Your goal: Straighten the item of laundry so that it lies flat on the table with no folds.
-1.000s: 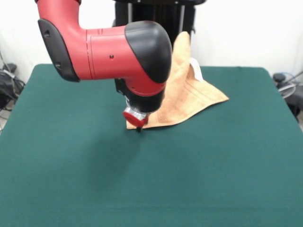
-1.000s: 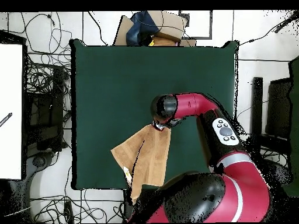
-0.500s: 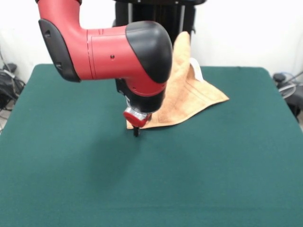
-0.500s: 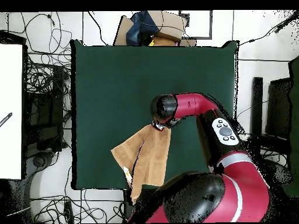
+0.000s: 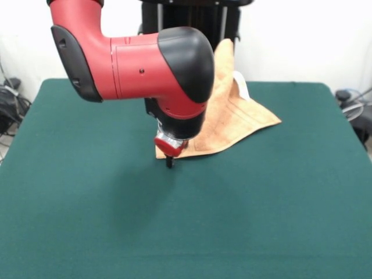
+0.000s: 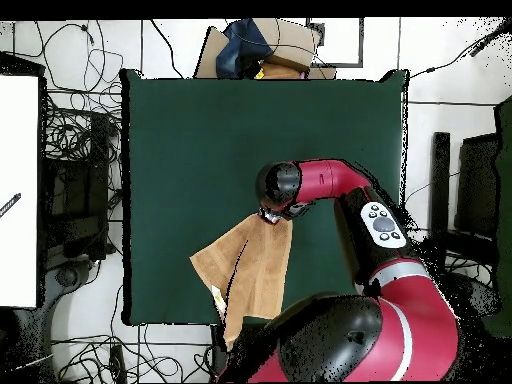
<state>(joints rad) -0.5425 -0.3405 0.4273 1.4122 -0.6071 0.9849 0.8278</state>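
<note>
**Towel folded at the table's far side, gripper tip at its near corner**

Nearest the front camera lies a wide bare stretch of the table [image 5: 87, 232], dark green. Beyond it the gripper [image 5: 169, 161] hangs from the red and black arm [image 5: 145, 64], its dark tip down at the cloth, right at the towel's near corner. It is open, not clamped on that corner; the dark tip shows below the wrist in the front view.

The towel [image 5: 232, 119] lies folded, not flat, in the far half of the table on the robot's side. Its long axis runs from the near corner at the gripper back toward the pedestal, where one end rises up against the dark pedestal frame [image 5: 192, 17]; a second point juts toward the right in the front view. Stripe bands show on the flat part. A small white tag [image 5: 242, 87] sticks out at the far side; no writing can be read on it.

From overhead, cables [image 6: 70, 150] lie around the table and boxes [image 6: 265, 45] sit beyond the edge opposite the robot.
</note>
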